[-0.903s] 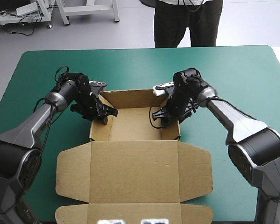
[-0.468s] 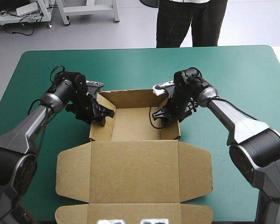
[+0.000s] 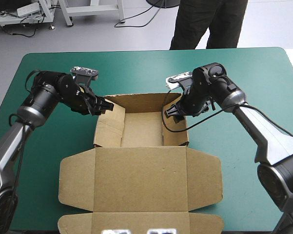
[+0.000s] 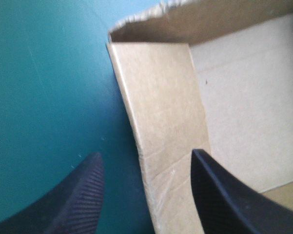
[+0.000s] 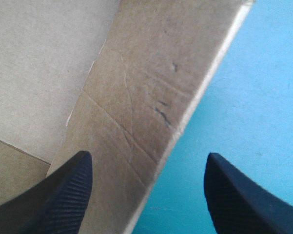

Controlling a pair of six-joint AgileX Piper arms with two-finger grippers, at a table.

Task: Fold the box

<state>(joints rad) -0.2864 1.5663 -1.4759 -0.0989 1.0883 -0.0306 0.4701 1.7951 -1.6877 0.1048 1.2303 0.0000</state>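
The brown box (image 3: 141, 129) sits mid-table as an open tray, its lid (image 3: 139, 178) lying flat toward the near edge. My left gripper (image 3: 106, 105) hovers open at the tray's far left corner. In the left wrist view the left side wall (image 4: 161, 112) stands between the spread fingers (image 4: 146, 197), leaning inward, untouched. My right gripper (image 3: 172, 111) is open at the far right corner. The right wrist view shows the right side wall (image 5: 146, 97) between its fingers (image 5: 146, 195), with teal-green cover beyond the wall's edge.
The lid's side flaps (image 3: 205, 175) spread wide, and its front flap (image 3: 136, 222) reaches the near table edge. The teal-green cover (image 3: 44, 146) shows bare to the left, right and far side of the box.
My left gripper has drawn back out of the tray toward the table's left and far side, and the left wall now leans inward. My right gripper has shifted slightly outward and farther back.
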